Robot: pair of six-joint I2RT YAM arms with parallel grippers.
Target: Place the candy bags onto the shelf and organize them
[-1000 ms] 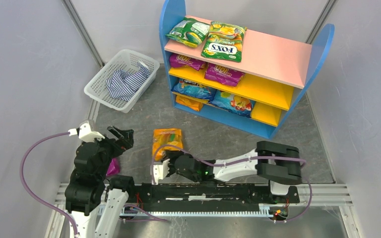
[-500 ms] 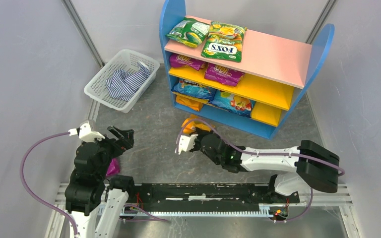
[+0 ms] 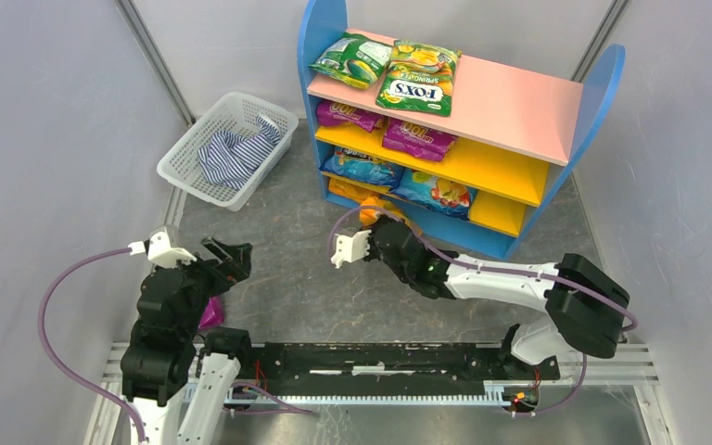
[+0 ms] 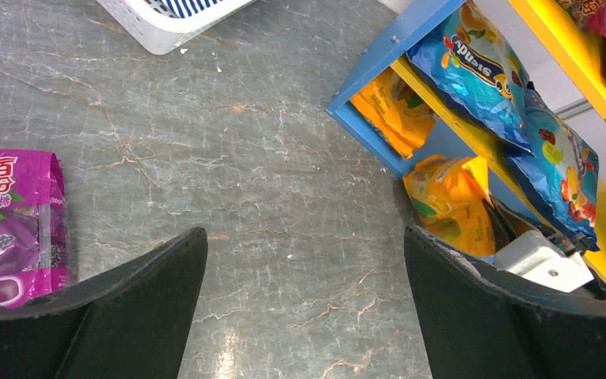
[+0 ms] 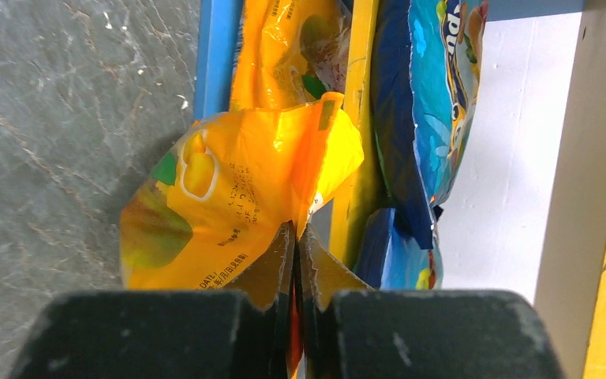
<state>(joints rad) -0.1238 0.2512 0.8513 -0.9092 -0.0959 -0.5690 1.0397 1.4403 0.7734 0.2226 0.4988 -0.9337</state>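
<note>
The shelf (image 3: 519,104) stands at the back with green (image 3: 352,57) and FOX'S (image 3: 417,79) bags on its pink top, purple bags (image 3: 415,137) on the upper yellow board, blue bags (image 3: 363,167) on the lower yellow board, and an orange one (image 3: 352,192) on the base. My right gripper (image 3: 377,230) is shut on an orange candy bag (image 5: 229,197) and holds it against the front edge of the blue base (image 5: 215,55), next to the orange bag lying there (image 5: 284,47). My left gripper (image 4: 306,237) is open and empty above the floor. A purple bag (image 4: 12,229) lies on the floor left of it.
A white mesh basket (image 3: 184,156) with a blue-white striped cloth (image 3: 236,153) stands at the back left. Grey walls close in both sides. The arms' base rail (image 3: 380,357) runs along the near edge.
My right arm has carried the orange bag from the floor near the front up to the shelf's base tier. The left arm has not moved.
</note>
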